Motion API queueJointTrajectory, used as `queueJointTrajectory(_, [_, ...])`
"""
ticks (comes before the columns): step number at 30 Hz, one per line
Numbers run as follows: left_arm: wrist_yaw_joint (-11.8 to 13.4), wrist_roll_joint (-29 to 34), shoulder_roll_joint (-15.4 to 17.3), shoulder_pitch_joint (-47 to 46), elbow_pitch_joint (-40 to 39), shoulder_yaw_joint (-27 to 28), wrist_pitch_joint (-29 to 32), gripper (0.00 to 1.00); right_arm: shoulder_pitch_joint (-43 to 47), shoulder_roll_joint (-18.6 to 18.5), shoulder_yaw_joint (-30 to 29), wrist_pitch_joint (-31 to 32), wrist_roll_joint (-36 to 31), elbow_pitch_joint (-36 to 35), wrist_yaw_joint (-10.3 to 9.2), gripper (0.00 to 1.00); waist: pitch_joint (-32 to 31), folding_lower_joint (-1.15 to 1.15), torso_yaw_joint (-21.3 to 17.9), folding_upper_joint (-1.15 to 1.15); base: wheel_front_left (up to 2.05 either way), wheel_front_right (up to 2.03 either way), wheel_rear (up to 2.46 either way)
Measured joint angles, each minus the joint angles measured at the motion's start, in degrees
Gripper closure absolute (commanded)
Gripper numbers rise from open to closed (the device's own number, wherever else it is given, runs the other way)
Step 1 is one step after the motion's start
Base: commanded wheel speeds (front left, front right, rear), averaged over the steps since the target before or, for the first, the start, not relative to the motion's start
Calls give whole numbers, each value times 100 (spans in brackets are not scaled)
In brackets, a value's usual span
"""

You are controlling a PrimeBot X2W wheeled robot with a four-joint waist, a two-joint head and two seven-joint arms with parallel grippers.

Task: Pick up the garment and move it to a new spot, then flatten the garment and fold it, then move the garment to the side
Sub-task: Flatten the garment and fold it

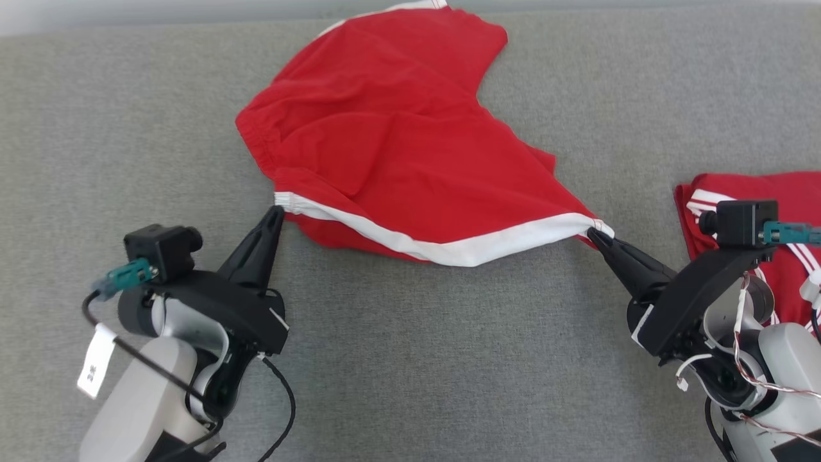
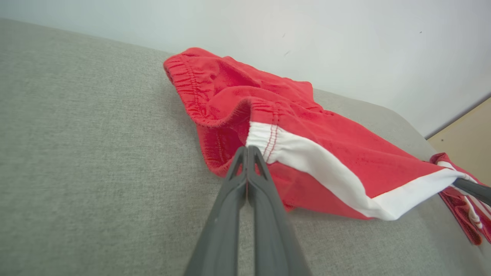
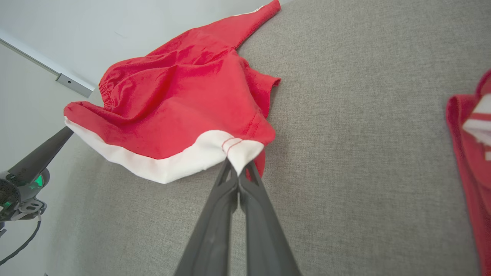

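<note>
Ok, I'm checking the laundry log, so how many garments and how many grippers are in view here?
Red garments: 2, the shorts and a striped red garment at the right edge
Grippers: 2, the left gripper and the right gripper, each pinching the shorts' white band
Total: 4

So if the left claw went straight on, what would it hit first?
The left gripper pinches the red shorts at the waistband; going on, it would likely push into that cloth.

Likely a home: grey upholstered surface point(image 1: 410, 359) (white wall point(image 2: 345, 38) behind).
</note>
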Motion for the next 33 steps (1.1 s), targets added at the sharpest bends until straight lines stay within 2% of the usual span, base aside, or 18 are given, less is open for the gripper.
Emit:
queueJointTrajectory(9, [-48,33,62,653,-8,41,-579,100,652,-231,30,-27,248,-266,97,100,-454,-1,254,0,0,0,0])
queueJointTrajectory(16, [-92,24,70,1128,-2,-57,-809,100,1276,-517,244,261,385,-557,123,100,-815,-1,474,0,0,0,0])
queueJointTrajectory(27, [-94,24,155,1647,-21,-202,-951,100,2024,-906,520,736,724,-1067,132,100,-1147,-2,617,0,0,0,0])
queueJointTrajectory(33, [-98,21,154,1963,-54,-271,-983,100,2352,-1085,469,846,892,-1177,133,100,-1257,-1,635,0,0,0,0])
